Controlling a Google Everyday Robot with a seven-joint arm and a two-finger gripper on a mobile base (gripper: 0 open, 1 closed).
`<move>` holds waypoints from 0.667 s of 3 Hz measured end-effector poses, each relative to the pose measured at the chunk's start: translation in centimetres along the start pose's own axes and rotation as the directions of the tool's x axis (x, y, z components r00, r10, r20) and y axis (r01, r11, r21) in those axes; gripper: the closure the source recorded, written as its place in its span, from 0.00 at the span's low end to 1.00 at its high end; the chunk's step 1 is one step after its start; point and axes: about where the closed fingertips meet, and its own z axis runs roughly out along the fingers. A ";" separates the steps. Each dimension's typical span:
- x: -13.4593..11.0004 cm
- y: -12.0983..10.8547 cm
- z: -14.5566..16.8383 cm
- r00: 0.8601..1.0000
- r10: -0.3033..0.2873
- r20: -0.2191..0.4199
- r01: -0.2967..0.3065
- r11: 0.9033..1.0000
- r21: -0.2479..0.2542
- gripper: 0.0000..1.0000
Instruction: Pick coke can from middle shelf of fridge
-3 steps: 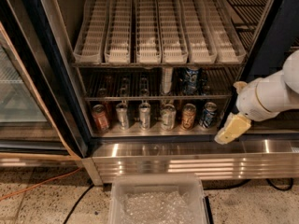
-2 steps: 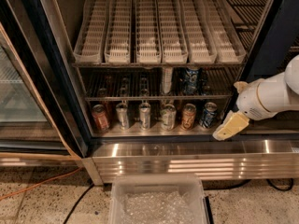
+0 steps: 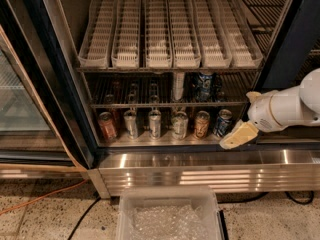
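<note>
The fridge (image 3: 45,74) stands open in front of me. Its middle shelf (image 3: 165,104) is a dark wire rack below the white slotted trays. At the shelf's left, in shadow, stands a dark reddish can (image 3: 115,86) that may be the coke can; I cannot tell for sure. Further right on the shelf are dim cans, a pale tall can (image 3: 178,86) and a blue can (image 3: 203,85). My gripper (image 3: 238,136) hangs at the right, in front of the steel floor's right end, below the middle shelf and far right of the reddish can. It holds nothing that I can see.
On the steel floor stand a copper-brown can (image 3: 106,126), silver cans (image 3: 155,124), an orange-tan can (image 3: 201,124) and a blue can (image 3: 222,122) just left of my gripper. A clear plastic bin (image 3: 167,216) sits on the ground in front. A black door frame (image 3: 295,39) rises at right.
My gripper and arm have shifted slightly to the left, toward the blue can on the floor. The cans have not moved.
</note>
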 end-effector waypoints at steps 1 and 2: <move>0.5 -1.7 1.9 0.984 0.145 0.101 -0.145 0.989 0.000 0.00; -0.2 -3.0 1.9 0.953 0.210 0.217 -0.222 0.975 0.029 0.00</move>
